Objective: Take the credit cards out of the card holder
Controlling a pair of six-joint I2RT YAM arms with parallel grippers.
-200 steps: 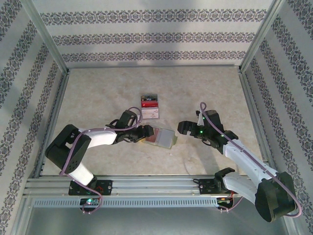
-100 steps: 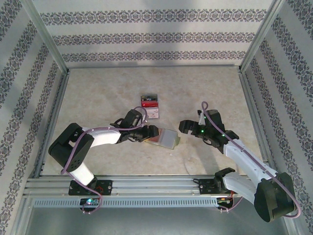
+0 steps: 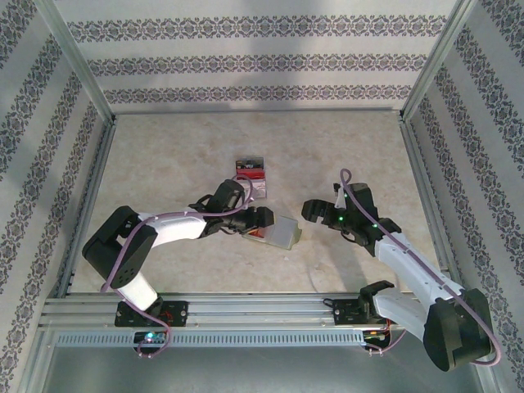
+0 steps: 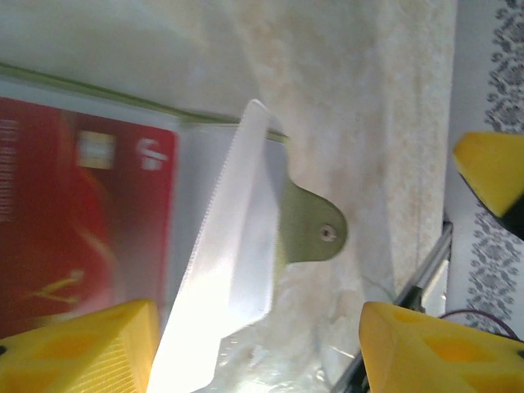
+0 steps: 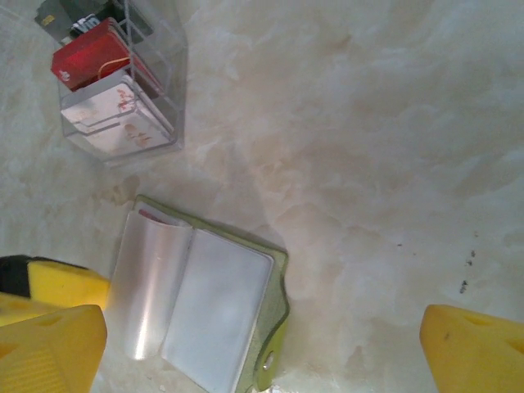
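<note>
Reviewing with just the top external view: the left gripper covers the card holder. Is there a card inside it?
Observer: Yes, the left wrist view shows a red card in one sleeve of the card holder.
Operator: Is that arm clamped on anything?
Observer: No, the left gripper has its fingers apart, a lifted translucent sleeve between them.
Operator: What holds the cards beyond the holder?
Observer: A clear tray, per the right wrist view, with another red card and a pinkish card.

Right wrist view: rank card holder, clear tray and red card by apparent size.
1. card holder: largest. It lies open and nearer the camera, which may flatter it.
2. clear tray: close second.
3. red card: smallest, sitting inside the tray.
</note>
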